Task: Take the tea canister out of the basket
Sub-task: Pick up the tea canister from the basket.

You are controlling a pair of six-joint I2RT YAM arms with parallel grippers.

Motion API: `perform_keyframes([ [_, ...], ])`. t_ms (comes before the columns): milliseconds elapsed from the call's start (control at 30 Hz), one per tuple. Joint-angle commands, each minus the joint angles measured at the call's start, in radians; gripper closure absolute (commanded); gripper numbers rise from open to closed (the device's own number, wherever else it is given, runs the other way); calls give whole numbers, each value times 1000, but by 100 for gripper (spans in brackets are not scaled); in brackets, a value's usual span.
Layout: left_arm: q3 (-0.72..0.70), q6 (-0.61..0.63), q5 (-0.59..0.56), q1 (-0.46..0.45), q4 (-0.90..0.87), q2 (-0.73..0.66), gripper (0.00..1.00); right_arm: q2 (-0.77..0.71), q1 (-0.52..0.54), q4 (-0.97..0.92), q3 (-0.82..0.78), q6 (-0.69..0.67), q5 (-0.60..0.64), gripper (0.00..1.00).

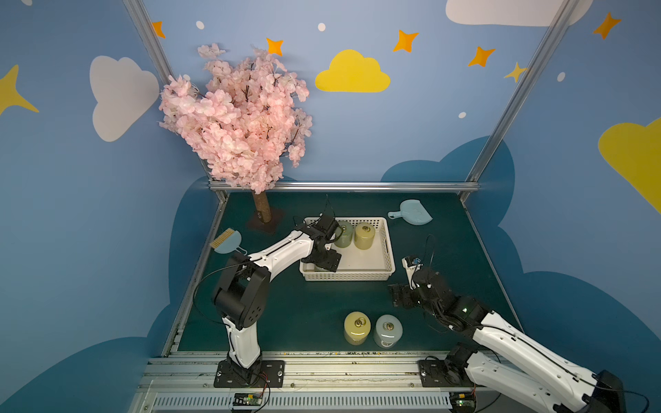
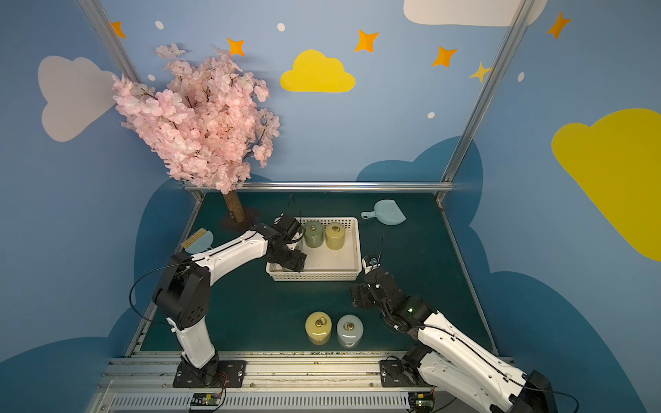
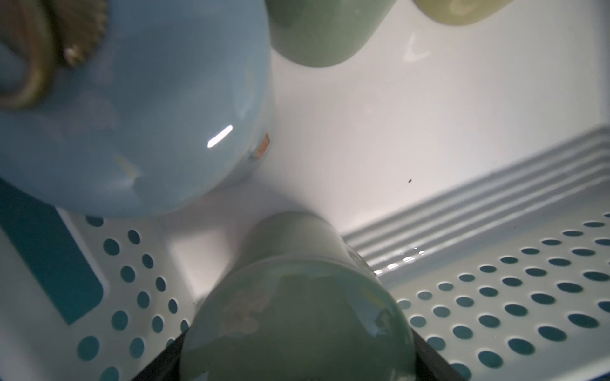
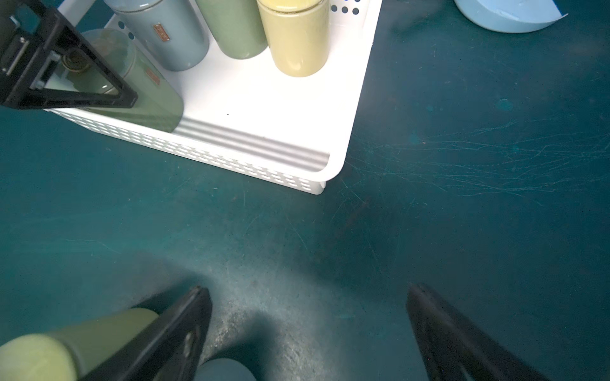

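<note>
teal table, wrist views show left hand clasping green canister

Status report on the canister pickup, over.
Left gripper shut on green canister in basket, near-left corner, not yet lifted. Right gripper open, empty, over table. Blue canister close beside.

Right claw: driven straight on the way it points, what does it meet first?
Probably the bare green mat, short of the white basket. The right claw is open. A yellow canister stands close beside one finger; depth is unclear.
</note>
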Motion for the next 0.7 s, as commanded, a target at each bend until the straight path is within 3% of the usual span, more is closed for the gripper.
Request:
perform_keyframes([
  [0,22,12,-8,-3,-12,9,19,-10,-3,22,-8,7,2,2],
  [233,22,13,-5,-4,-5,-4,37,-9,-3,23,-6,9,-2,2],
  [667,68,19,-33,-7,-40,-65,44,-15,-3,21,4,13,-4,2],
])
